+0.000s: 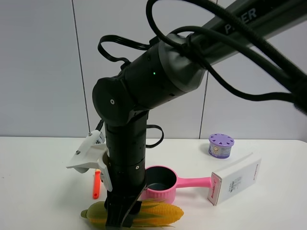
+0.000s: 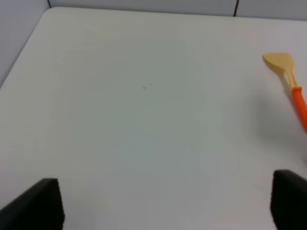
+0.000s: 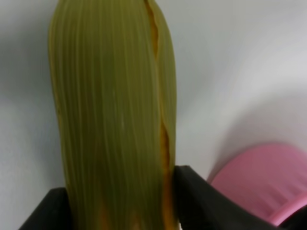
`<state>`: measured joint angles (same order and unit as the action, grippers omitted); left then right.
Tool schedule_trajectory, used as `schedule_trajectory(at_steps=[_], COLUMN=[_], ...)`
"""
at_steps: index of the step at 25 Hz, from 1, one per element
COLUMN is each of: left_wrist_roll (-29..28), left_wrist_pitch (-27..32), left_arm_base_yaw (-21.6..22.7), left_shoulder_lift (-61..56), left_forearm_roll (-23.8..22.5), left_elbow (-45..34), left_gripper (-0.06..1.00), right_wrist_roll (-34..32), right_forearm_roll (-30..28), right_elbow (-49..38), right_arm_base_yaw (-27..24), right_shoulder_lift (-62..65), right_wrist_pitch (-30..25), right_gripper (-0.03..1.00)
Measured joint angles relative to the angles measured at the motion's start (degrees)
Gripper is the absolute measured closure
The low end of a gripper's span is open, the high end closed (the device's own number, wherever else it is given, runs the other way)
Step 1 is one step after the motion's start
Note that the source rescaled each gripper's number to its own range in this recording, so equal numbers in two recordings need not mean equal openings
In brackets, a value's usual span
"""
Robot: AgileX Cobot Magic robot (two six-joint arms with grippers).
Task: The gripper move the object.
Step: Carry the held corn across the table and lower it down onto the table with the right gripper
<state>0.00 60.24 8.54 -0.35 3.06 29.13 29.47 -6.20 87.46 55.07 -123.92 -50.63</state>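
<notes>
White table (image 1: 38,191), corn cob (image 3: 110,120) between fingers (image 3: 196,201) of right end effector (image 3: 120,208)

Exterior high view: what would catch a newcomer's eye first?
The thick black arm fills the middle, its right end effector clamped on a toy corn cob at the bottom of the view. Just beyond the cob sits a pink saucepan, with a white box to its right.

corn cob (image 3: 112,105) w/ ribbed matt husk
</notes>
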Motion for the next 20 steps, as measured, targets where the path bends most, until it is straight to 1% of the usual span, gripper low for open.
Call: schedule_trajectory(at_steps=[7,20], left_wrist_roll=[0.00,0.00], left_wrist_pitch=[0.00,0.00], left_arm_base_yaw=[0.00,0.00], left_shoulder_lift=[0.00,0.00], left_forearm_roll=[0.00,0.00], left_elbow=[0.00,0.00], left_gripper=[-0.06,-0.06], right_wrist_roll=[-0.45,-1.60], right_forearm_roll=[-0.46,-0.52], right_elbow=[0.00,0.00], right_arm_base_yaw=[-0.18,-0.24], right_shoulder_lift=[-0.28,-0.32], right_wrist_pitch=[1.43,1.43], right_gripper=[0.97,0.97])
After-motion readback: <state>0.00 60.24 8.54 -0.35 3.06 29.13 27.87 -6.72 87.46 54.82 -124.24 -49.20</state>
